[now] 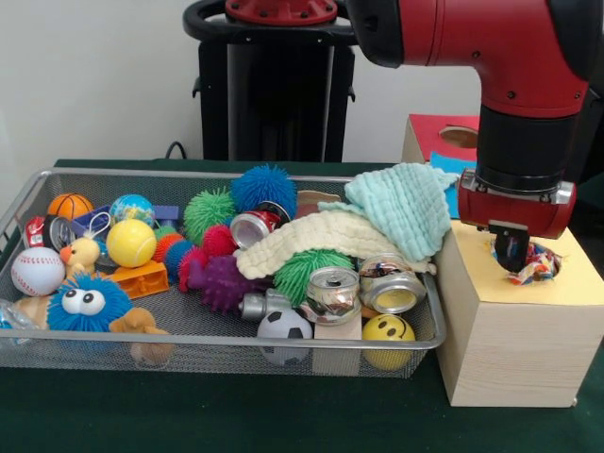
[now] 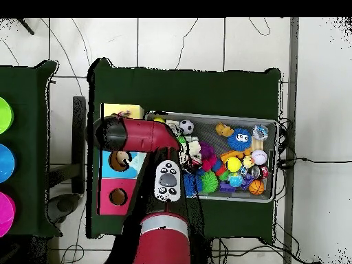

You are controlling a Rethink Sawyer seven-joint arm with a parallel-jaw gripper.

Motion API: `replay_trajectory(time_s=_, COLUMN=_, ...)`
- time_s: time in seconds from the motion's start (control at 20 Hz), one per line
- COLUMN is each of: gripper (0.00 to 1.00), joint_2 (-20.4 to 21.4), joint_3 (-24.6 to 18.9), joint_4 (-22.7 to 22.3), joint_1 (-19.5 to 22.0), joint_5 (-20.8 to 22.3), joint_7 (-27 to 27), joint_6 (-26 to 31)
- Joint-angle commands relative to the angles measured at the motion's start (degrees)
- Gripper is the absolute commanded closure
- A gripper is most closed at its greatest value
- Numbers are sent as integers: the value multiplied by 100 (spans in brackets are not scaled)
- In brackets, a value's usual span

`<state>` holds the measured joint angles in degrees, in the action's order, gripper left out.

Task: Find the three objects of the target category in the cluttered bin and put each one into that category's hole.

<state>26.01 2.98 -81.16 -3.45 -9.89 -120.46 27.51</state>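
Front view: the claw (image 1: pixel 511 247) sits over the hole (image 1: pixel 540 260) in the yellow box (image 1: pixel 514 330), by the bin (image 1: pixel 57 347). A dotted cloth (image 1: pixel 534 265) pokes out there. I cannot tell if the claw grips it. It might snag and fall out.

Overhead view: the arm (image 2: pixel 137 135) hides the hole, near the surface's (image 2: pixel 206 86) left edge.

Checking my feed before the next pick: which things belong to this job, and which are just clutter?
Job:
silver wire-mesh bin
yellow-faced pale wood box
its round hole
dotted white cloth in that hole
pincer above it
mint-green knit cloth
cream knit cloth

Clutter:
crushed cans
yellow tennis ball
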Motion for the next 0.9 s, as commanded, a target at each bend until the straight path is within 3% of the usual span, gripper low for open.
replay_trajectory(time_s=0.05, gripper=100, joint_2=-458, joint_3=-146, joint_4=-318, joint_1=-61, joint_5=493, joint_7=-291, joint_6=-405)
replay_trajectory(time_s=0.45, gripper=100, joint_2=-781, joint_3=1097, joint_4=-364, joint_1=-847, joint_5=802, joint_7=-875, joint_6=-421)
replay_trajectory(time_s=0.9, gripper=100, joint_2=-1079, joint_3=1126, joint_4=-613, joint_1=-714, joint_5=856, joint_7=-617, joint_6=-1245)
